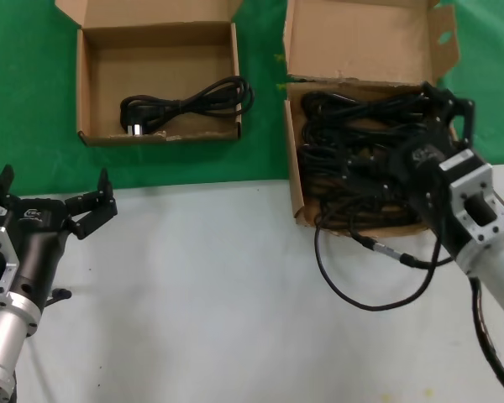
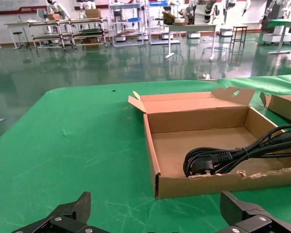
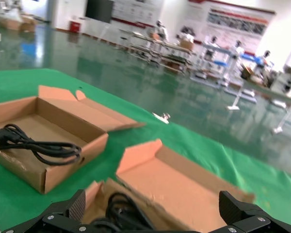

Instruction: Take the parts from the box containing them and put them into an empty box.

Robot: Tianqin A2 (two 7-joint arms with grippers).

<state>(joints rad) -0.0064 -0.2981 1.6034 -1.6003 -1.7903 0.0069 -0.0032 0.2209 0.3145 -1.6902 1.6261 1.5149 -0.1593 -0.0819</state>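
Work surface: a green mat [image 1: 34, 101] covered the far part of the table, and a pale grey tabletop [image 1: 202, 294] lay nearest the robot.
Box containing the parts: the larger cardboard box [image 1: 292, 159] sat on the robot's right, straddling the edge of the green mat, its tall notched flap [image 1: 361, 38] standing up at the far side.
Receiving box: the smaller cardboard box [image 1: 88, 84] sat on the green mat to the left, well apart from the larger one, with its short flap [image 1: 143, 10] folded back.
Parts in the larger box: a tangled heap of black power cords [image 1: 353, 155] filled it from wall to wall.
Part in the smaller box: one looped power cord [image 1: 189, 102] lay along the near wall, its plug toward the left.
Right gripper [image 1: 441, 126]: it was held well above the heap inside the larger box, fingers spread wide, with nothing clamped between them that I could see.
Left gripper [image 1: 50, 201]: it hung over the grey tabletop at the near left, clear of both boxes, fingers spread wide and empty.
Thin cable [image 1: 361, 277]: a single black cable with a metal connector looped out over the grey tabletop in front of the larger box.
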